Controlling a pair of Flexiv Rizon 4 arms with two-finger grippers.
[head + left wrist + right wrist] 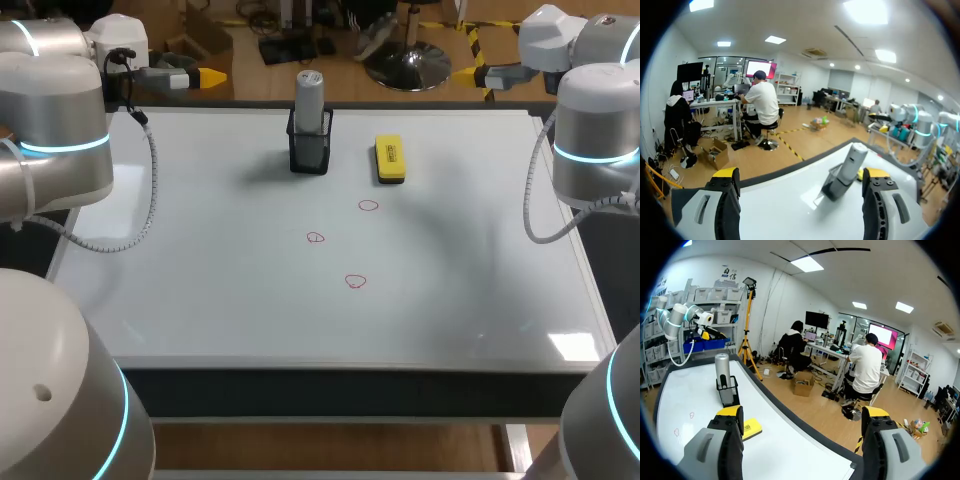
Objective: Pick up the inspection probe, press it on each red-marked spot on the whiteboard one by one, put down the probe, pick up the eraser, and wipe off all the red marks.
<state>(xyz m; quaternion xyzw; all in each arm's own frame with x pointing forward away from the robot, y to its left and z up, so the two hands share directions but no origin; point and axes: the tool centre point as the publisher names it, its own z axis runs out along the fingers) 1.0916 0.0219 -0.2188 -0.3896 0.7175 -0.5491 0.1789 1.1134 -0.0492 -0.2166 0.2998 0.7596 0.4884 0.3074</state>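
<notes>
Fingers (727,202) spread on left gripper (800,176) and right gripper (802,414); probe (309,98) upright in black holder (309,152)

The whiteboard (200,300) lies flat on the table. Near the middle of its far edge stands a holder (309,155) with the probe (309,92) upright in it. The eraser (389,160) lies just right of the holder, apart from it. The first mark (368,206) sits just before the eraser. The second mark (315,238) sits before the holder. The third mark (355,281) is nearest, between those two sideways. The left gripper (205,77) hangs past the far edge left of the holder, the right gripper (468,73) past it right of the eraser.
</notes>
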